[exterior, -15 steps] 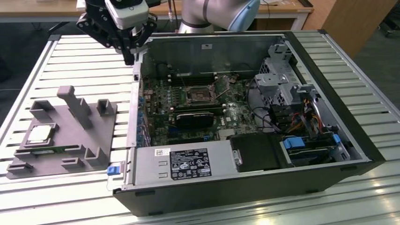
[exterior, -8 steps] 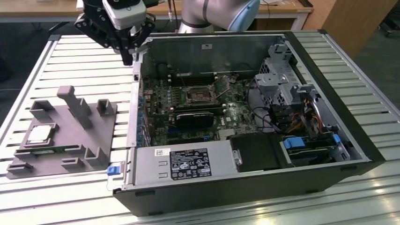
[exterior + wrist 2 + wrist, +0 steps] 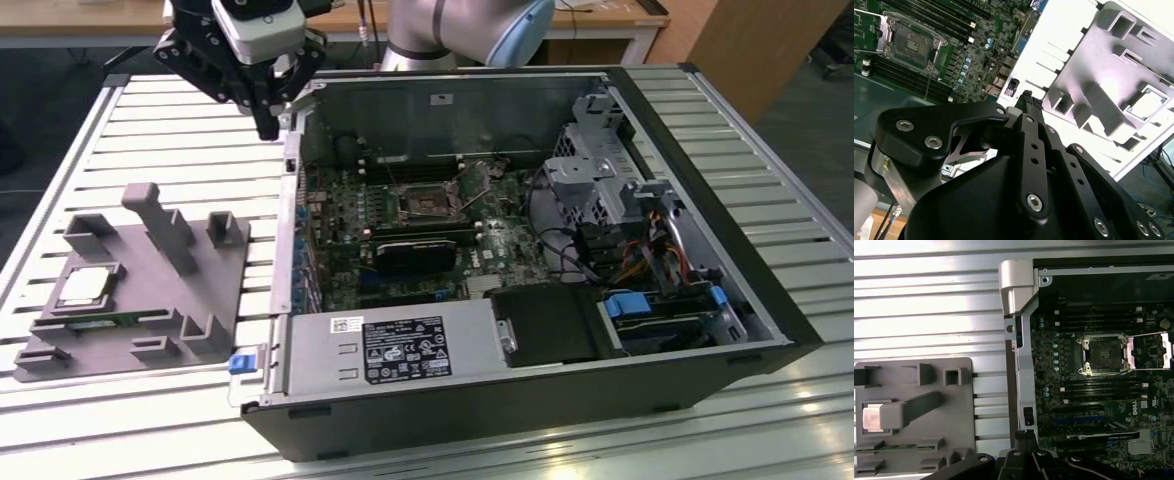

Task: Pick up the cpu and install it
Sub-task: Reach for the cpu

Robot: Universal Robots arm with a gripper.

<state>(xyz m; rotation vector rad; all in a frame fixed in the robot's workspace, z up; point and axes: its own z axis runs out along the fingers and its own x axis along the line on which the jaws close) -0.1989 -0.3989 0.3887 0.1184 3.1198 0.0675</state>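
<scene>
The end effector [image 3: 271, 128] hangs above the corner of the open computer case [image 3: 441, 100], just over the wall that separates the case's inside from the slatted metal surface [image 3: 174, 150]. Its two dark fingers are pressed together at the tips, and nothing shows between them; both wrist views show the tips meeting in a single point.

The cpu [image 3: 87, 285] is well apart from the end effector, off toward the exterior view's left and nearer that camera. It lies flat in a square recess of the grey fixture [image 3: 147, 290], which rests on the surface beside the case. In the first wrist view a tall grey post [image 3: 906, 410] of the fixture covers one edge of the chip, and the rest of its pale metal top is exposed.

On the end effector's other side, inside the case, the motherboard [image 3: 507, 245] lies flat. Its black-framed socket [image 3: 427, 203] is nearer to the end effector than the cpu is, but apart from it and lower. The socket's metal retention frame [image 3: 1149, 351] is swung open beside it, and the socket's dark square bed shows bare. Memory slots [image 3: 1104, 390] run along both sides of the socket. The arm's [image 3: 454, 30] grey body rises behind the case.
</scene>
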